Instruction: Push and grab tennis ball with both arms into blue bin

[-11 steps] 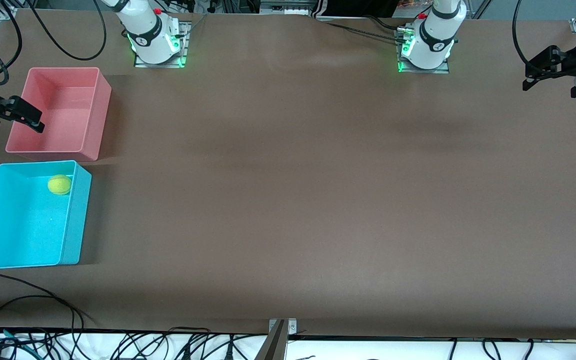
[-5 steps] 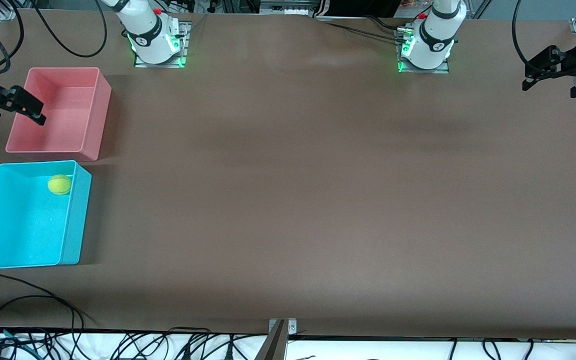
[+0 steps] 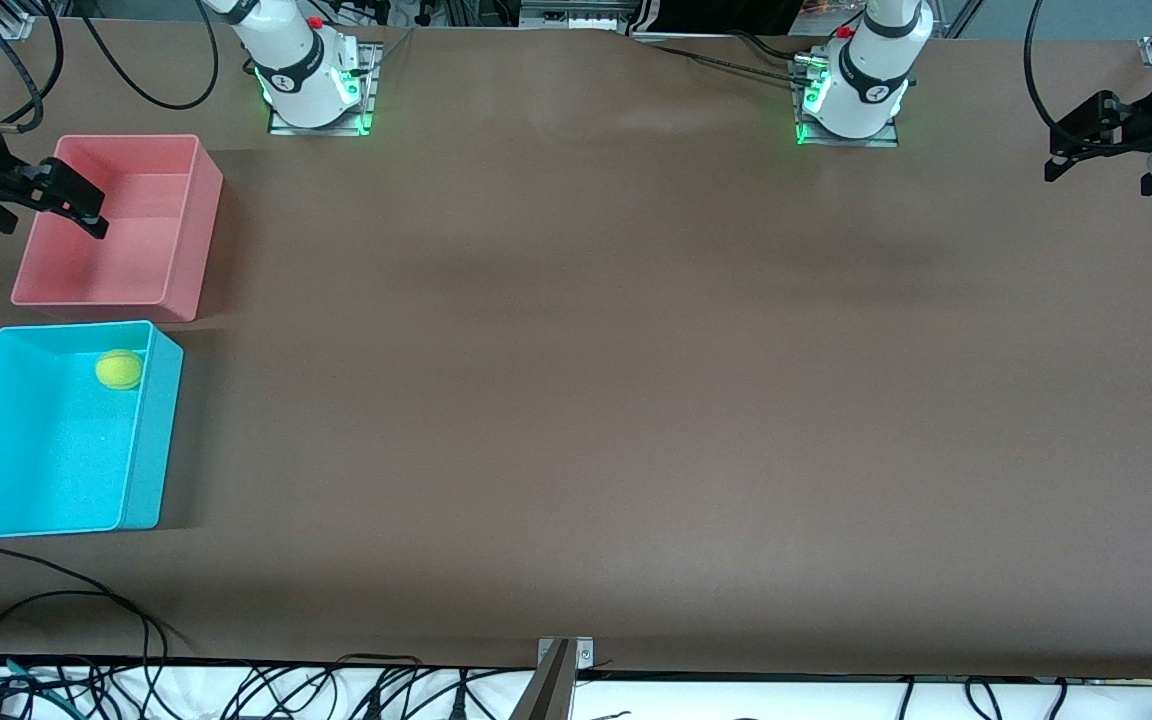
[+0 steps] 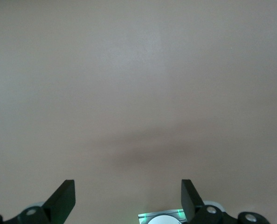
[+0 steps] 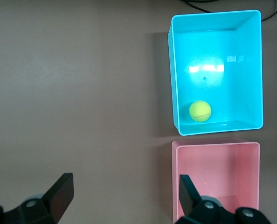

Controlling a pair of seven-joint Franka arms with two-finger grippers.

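The tennis ball lies inside the blue bin, in the corner beside the pink bin. My right gripper hangs open and empty in the air over the pink bin's outer edge, at the right arm's end of the table. My left gripper waits open and empty, high over bare table at the left arm's end.
The pink bin stands empty beside the blue bin, farther from the front camera. Both arm bases sit along the table's back edge. Cables trail over the front edge near the blue bin.
My right gripper has drifted along the pink bin's outer edge toward the arm bases. The ball, both bins and the left arm have not moved.
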